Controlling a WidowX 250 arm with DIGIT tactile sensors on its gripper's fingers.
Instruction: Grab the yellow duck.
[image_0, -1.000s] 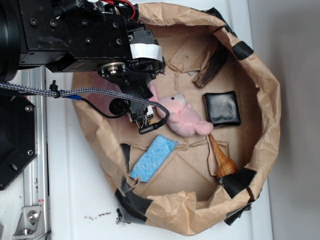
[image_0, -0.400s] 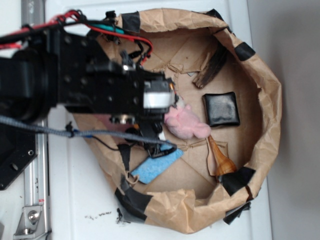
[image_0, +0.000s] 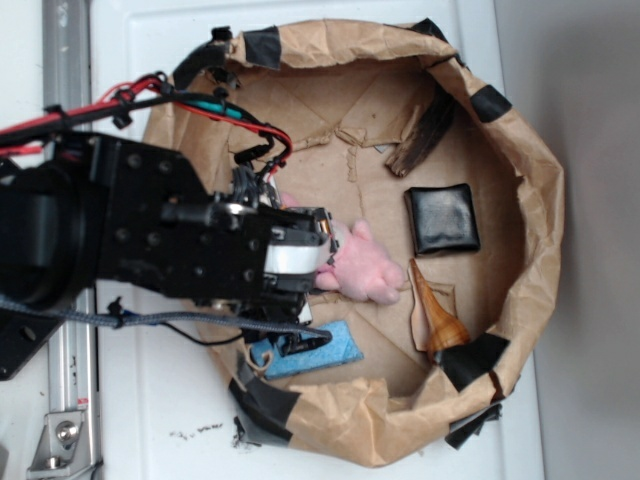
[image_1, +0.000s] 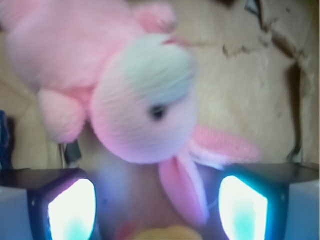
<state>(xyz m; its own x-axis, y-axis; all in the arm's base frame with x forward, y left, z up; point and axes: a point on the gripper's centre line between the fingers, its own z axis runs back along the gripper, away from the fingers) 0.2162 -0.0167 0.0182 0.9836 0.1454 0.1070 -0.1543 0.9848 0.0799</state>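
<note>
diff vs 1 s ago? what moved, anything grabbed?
The black robot arm swung down the frame and now covers the pink plush bunny's left part. The pincer stands open, with nothing visibly grabbed. The blue sponge shifted lower, toward the paper rim. The black square pad, orange-brown seashell and dark wood piece stayed put.

The black arm (image_0: 150, 240) reaches in from the left of the exterior view, wrist pointing right, red and grey cables trailing off it. In the wrist view the gripper (image_1: 157, 210) stands with its jaws spread wide, each glowing pad (image_1: 72, 210) near a bottom corner.
</note>
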